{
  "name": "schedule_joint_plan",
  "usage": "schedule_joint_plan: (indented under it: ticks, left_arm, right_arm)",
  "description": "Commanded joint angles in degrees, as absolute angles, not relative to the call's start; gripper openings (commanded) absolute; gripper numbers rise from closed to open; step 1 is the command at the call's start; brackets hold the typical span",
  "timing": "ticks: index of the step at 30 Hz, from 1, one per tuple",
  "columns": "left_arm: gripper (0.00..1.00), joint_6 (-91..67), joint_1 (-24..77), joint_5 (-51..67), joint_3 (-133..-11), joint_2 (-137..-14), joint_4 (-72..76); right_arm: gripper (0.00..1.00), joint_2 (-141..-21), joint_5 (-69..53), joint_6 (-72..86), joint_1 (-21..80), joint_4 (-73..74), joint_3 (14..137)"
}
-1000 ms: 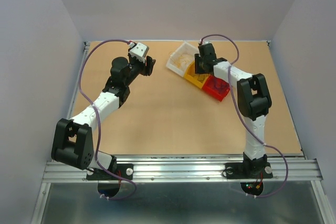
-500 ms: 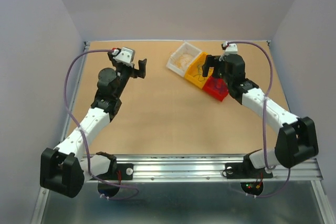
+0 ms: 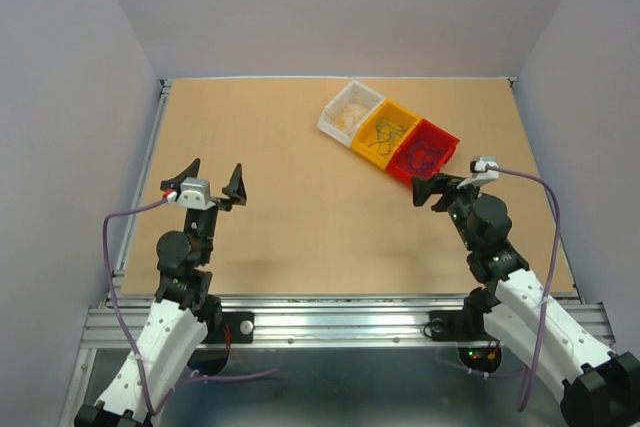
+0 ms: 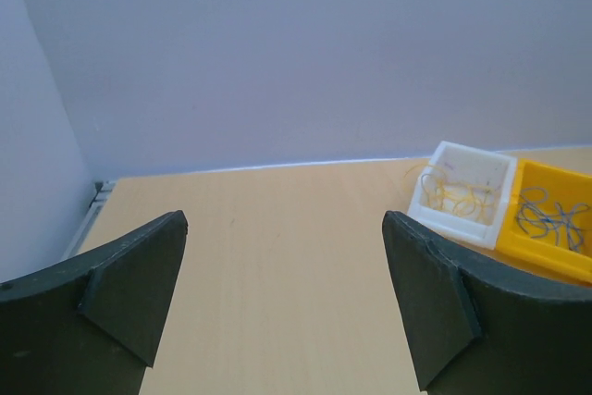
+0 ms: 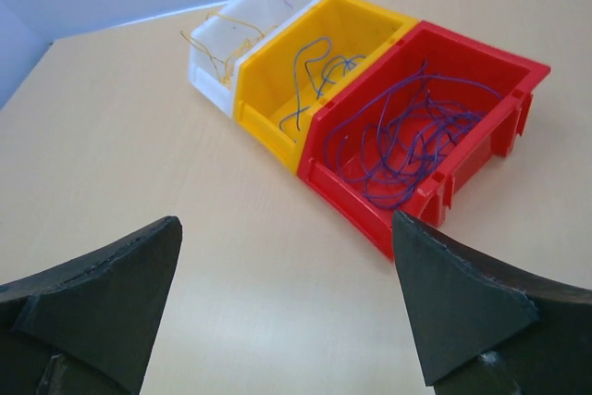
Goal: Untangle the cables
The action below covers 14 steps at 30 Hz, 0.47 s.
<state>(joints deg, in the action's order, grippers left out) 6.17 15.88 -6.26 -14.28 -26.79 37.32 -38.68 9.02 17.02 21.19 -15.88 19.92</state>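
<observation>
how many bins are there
3, side by side in a diagonal row: white bin at the far end, yellow bin in the middle, red bin nearest. None appear hidden.

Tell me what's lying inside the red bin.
The red bin holds a loose pile of thin dark purple wires, looping over one another, with bare red floor showing between them. Nothing else shows inside. Its near wall hides the strip of floor just behind it.

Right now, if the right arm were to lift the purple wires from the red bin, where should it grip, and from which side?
Probably at the dense crossing near the middle of the purple wires, from straight above: the upright walls of the red bin block a sideways approach, and the thin loops lie on its floor, overlapping most there.
</observation>
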Motion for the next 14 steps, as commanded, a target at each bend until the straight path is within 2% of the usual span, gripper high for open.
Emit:
schedule_joint_plan:
  ticks: [1,7,14]
  left_arm:
    - [0.98,9.4,15.82,2.54,-9.76,-19.7,42.01]
    - [0.97,10.81,15.82,11.94,-7.3,-16.79,41.66]
    - [0.98,10.99,15.82,11.25,-7.82,-19.68,42.36]
  right_arm:
    - [1.0,-36.3,9.05,19.69,21.62,-21.7,16.09]
    - [1.0,-36.73,9.58,20.04,21.62,-23.46,14.51]
    - [1.0,-39.99,9.66,20.91,21.62,-25.31,14.85]
